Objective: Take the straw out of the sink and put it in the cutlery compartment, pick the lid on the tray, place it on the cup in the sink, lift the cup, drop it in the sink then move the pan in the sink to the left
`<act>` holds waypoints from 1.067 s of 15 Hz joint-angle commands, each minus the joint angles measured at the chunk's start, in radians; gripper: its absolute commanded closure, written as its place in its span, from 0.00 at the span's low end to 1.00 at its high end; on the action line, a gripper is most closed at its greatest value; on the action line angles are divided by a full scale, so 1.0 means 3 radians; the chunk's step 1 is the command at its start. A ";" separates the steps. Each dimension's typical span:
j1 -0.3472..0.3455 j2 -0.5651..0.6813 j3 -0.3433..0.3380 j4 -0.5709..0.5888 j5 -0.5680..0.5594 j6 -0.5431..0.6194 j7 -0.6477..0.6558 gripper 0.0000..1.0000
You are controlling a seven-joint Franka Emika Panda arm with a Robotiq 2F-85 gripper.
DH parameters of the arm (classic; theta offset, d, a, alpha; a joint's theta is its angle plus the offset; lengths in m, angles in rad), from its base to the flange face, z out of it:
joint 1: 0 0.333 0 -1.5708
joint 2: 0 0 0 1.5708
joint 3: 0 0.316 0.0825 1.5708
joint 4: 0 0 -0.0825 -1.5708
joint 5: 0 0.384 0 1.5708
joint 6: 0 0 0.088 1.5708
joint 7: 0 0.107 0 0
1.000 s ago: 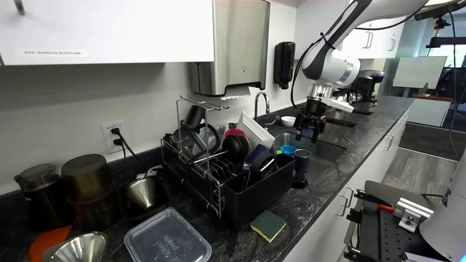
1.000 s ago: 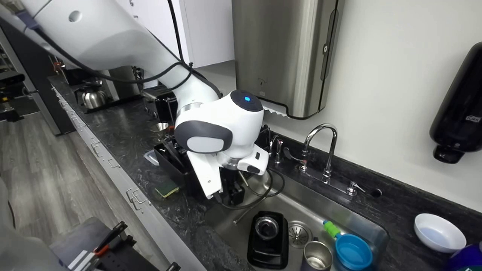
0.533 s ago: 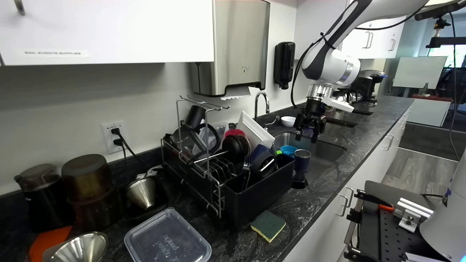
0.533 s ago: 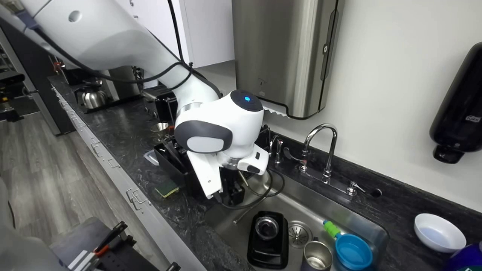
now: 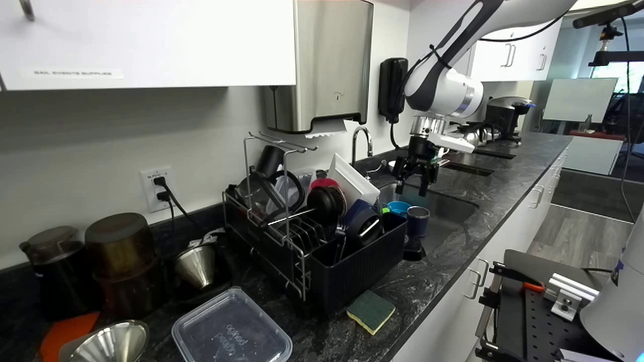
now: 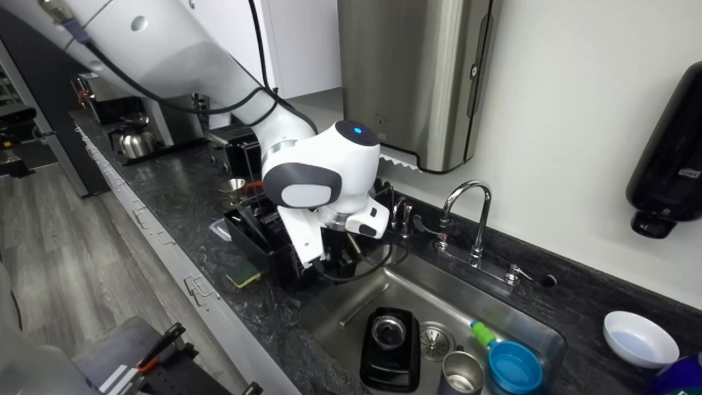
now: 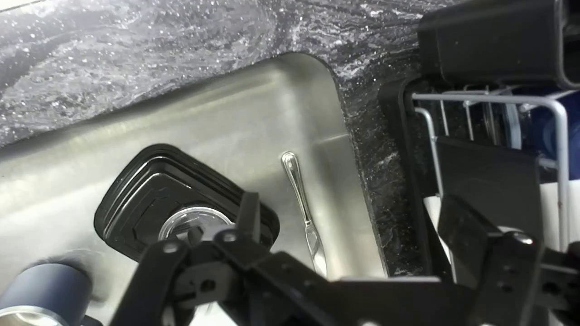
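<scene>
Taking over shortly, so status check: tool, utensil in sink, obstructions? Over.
Tool open, empty. Knife lying in sink. Black tray beside it might crowd the grasp.

**Looks like a shared workplace kitchen**

Has a steel sink (image 6: 466, 299) with a tall curved tap (image 6: 483, 215), set in a dark stone counter (image 6: 175, 186). Holds a loaded dish rack (image 5: 358, 274) and a sponge (image 5: 371, 309) close by. Shows a wall-mounted paper-towel dispenser (image 5: 334, 65) and soap dispenser (image 6: 672, 153) in both exterior views, fittings typical of workplaces. Carries a label (image 5: 73, 74) ending in "EVENTS SUPPLIES" on an overhead cabinet (image 5: 151, 42). Includes a steel carafe (image 6: 137, 145) farther along. Gives onto a space with a pale board (image 5: 579, 99).
</scene>
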 commanded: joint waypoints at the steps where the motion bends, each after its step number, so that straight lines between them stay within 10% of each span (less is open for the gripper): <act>1: -0.0025 0.0186 0.0045 0.0186 -0.0100 0.0084 0.0139 0.00; 16: 0.0020 0.1097 -0.0147 0.0581 -0.1399 0.0713 0.1017 0.00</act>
